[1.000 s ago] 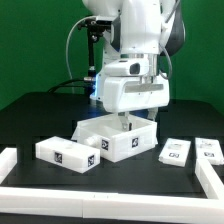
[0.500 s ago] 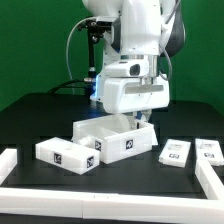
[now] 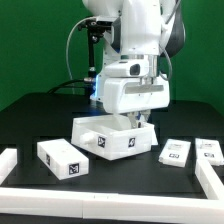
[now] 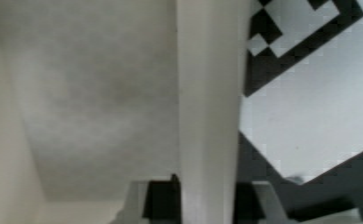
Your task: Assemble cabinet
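White plastic cabinet sits near the middle of the worktop, open side up, one marker tag on each of its two visible side faces. It seems slightly tilted, though I cannot tell whether it is lifted clear.

Tool reaches into the box from above. In the wrist view, a fingertip stands on each side of one upright wall, so I read the tool as clamped on that wall.

Progress, as a judgement: early. The shell is empty as far as can be seen, and nothing is fitted.

- Tagged block: loose, toward the front edge on the exterior view's left.
- Two flat panels: near the exterior view's right edge.
- Border rails: along the front and side edges.

Nearest obstruction is the block, just beside the cabinet.
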Robot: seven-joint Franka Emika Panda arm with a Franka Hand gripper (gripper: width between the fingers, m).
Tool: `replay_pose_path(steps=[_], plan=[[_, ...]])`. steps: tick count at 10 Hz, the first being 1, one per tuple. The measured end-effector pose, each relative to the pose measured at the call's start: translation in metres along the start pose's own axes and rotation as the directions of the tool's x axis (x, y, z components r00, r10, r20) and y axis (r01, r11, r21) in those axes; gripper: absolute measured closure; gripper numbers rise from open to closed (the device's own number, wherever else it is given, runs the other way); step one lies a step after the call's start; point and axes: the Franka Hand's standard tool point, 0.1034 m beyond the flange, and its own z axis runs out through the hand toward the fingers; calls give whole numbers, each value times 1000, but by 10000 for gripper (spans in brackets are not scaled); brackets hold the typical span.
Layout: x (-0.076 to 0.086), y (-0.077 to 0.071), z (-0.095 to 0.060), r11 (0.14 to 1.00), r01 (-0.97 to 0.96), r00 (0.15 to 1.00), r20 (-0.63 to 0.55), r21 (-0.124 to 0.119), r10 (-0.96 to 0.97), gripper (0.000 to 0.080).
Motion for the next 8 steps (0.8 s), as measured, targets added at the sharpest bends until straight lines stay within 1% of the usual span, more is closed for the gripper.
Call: replay_pose_path(steps=[1, 2, 3, 4, 5, 6, 7, 8], plan=[[11, 4, -12, 997, -72, 997, 1, -2, 72, 709], [24, 2, -26, 985, -172, 985, -5, -3, 172, 709], [39, 5, -37, 968, -250, 968, 14, 6, 250, 709], [53, 19, -43, 971, -238, 971, 26, 9, 238, 709], [56, 21, -41, 960, -280, 960, 9, 4, 280, 709], [53, 17, -39, 938, -346, 938, 17, 8, 346, 709], [54, 18, -40, 926, -378, 926, 16, 8, 378, 709], [54, 21, -39, 873, -488, 873, 19, 16, 488, 709]])
